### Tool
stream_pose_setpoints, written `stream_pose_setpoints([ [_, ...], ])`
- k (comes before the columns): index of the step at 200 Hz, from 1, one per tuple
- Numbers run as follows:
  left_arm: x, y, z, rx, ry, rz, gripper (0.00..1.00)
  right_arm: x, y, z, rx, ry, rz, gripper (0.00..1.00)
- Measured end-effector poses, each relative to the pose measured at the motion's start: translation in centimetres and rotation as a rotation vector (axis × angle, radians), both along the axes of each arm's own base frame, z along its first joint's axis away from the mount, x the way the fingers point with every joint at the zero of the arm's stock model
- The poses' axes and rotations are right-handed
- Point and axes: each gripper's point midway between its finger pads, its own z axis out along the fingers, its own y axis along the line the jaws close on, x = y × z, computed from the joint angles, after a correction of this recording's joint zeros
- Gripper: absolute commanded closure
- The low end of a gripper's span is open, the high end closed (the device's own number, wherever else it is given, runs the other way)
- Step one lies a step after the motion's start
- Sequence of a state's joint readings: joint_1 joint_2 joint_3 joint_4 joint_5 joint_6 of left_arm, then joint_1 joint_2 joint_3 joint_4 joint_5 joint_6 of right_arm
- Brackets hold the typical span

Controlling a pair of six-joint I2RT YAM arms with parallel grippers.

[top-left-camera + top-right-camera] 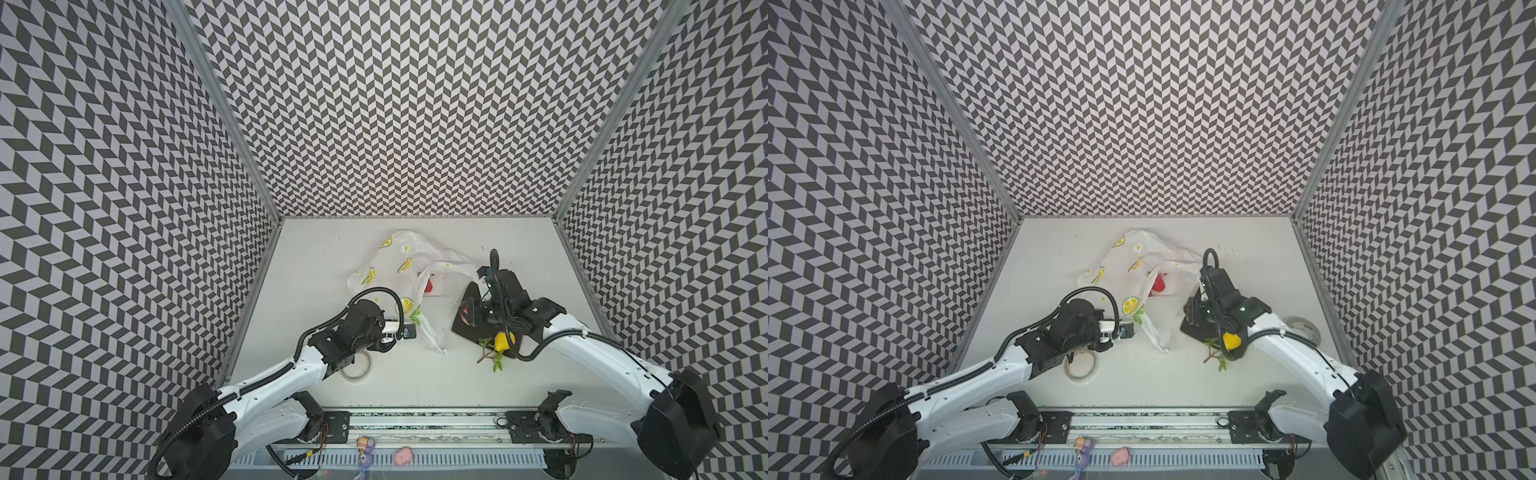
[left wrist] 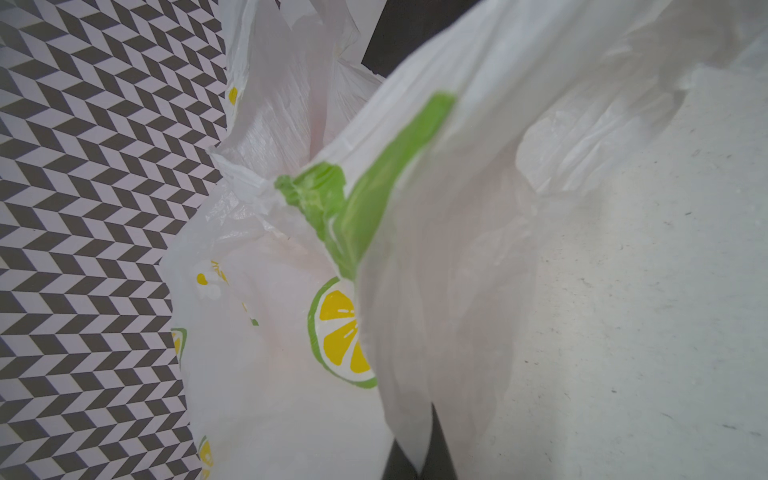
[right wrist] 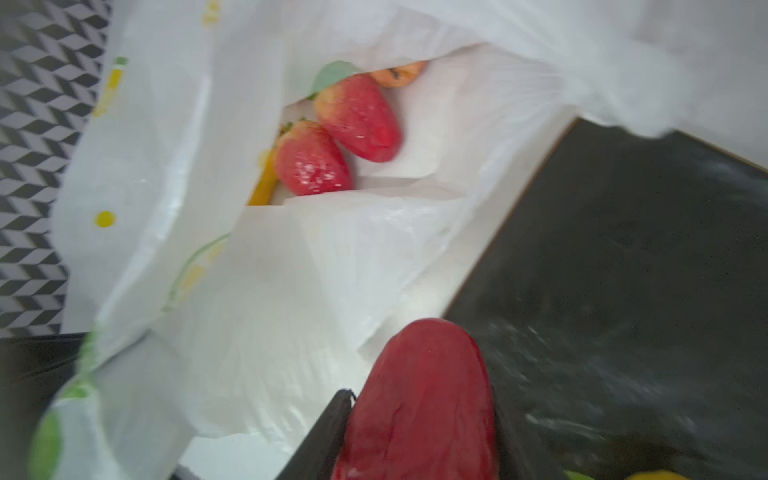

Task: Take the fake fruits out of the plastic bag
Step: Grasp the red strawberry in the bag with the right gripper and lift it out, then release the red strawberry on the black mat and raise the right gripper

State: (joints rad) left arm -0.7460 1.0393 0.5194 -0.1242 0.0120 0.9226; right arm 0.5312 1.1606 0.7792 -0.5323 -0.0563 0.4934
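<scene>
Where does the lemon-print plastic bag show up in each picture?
In a top view: plastic bag at mid-table.
In a top view: likewise mid-table.
Left wrist: fills most of it.
Right wrist: covers about half.
Shared landmark: dark tray beside it.

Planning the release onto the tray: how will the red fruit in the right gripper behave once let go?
Likely slippery: the red fruit looks glossy in the right gripper. Its rounded, tapered body may roll on the flat dark tray. Probably rigid, since it shows no denting.
</scene>
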Motion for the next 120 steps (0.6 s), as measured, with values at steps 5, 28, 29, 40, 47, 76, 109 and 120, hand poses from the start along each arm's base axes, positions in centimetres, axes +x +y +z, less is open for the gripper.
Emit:
stream_pose_setpoints([
  [5,0.0,0.0,0.0,-0.001,-0.001,0.000,1.00,-0.2,-0.6,-0.4,-0.007,0.007,-0.026,0.54],
  [28,-0.1,0.1,0.0,-0.002,-0.003,0.000,1.00,-1.0,-2.8,-2.9,-0.049,0.049,-0.128,0.54],
  [29,-0.1,0.1,0.0,-0.002,-0.003,0.000,1.00,-1.0,-2.9,-3.1,-0.052,0.051,-0.133,0.54],
  [40,-0.1,0.1,-0.1,-0.001,-0.002,-0.001,1.00,-1.0,-3.2,-3.9,-0.063,0.065,-0.163,0.54],
  [47,-0.1,0.1,0.0,-0.001,-0.003,-0.002,1.00,-0.8,-3.3,-4.2,-0.067,0.072,-0.181,0.55],
  [76,-0.1,0.1,-0.1,0.004,-0.007,-0.007,1.00,0.9,-2.4,-6.2,-0.071,0.107,-0.212,0.56],
  [109,-0.2,0.2,-0.1,0.010,-0.017,-0.017,1.00,1.8,-1.9,-7.1,-0.051,0.109,-0.233,0.54],
  [120,-0.2,0.2,0.0,0.009,-0.020,-0.018,1.00,2.0,-1.8,-7.2,-0.041,0.101,-0.235,0.50],
])
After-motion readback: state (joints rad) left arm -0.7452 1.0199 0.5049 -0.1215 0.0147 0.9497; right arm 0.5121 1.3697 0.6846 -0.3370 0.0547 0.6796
